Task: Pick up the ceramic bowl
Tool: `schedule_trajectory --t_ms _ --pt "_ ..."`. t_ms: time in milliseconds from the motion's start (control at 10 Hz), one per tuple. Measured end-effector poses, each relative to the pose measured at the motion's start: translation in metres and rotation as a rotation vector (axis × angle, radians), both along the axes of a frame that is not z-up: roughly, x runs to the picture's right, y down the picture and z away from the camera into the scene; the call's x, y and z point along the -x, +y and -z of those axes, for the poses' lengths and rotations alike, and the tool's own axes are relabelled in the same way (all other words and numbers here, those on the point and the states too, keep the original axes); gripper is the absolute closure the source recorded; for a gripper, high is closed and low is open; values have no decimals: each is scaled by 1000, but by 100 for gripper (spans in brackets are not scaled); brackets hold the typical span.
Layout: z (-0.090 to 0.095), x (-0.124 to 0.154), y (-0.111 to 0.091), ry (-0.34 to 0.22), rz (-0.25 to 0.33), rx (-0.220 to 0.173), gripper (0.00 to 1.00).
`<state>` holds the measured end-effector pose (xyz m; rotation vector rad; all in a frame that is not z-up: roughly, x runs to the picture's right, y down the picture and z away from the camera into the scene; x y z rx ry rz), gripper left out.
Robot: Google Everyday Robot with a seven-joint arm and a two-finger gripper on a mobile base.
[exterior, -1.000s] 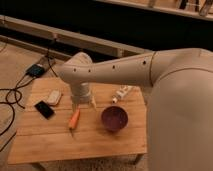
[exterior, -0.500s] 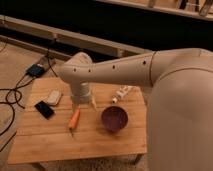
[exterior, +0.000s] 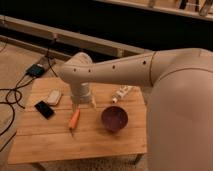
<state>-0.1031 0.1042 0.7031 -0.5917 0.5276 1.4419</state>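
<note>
The ceramic bowl (exterior: pixel 114 118), round, glossy and dark purple, stands upright on the wooden table (exterior: pixel 60 142), right of centre. My gripper (exterior: pixel 83 104) hangs from the white arm and points down over the table's middle, a little to the left of the bowl and further back. It is open and empty, and it does not touch the bowl. An orange carrot-like thing (exterior: pixel 74 119) lies just below the gripper, left of the bowl.
A black phone (exterior: pixel 44 109) and a flat white object (exterior: pixel 53 97) lie at the table's left. A white tube (exterior: pixel 121 93) lies behind the bowl. Cables (exterior: pixel 10 97) and a dark device (exterior: pixel 36 70) are on the floor at left. My arm's bulk fills the right side.
</note>
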Motion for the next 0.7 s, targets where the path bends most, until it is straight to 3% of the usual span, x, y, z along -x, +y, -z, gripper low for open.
schedule_trajectory --t_ms 200,400,700 --pt "-2 -2 0 2 1 0 35" --pt "-17 -18 -1 9 31 -12 35" --pt "-61 -46 -2 5 73 -39 35"
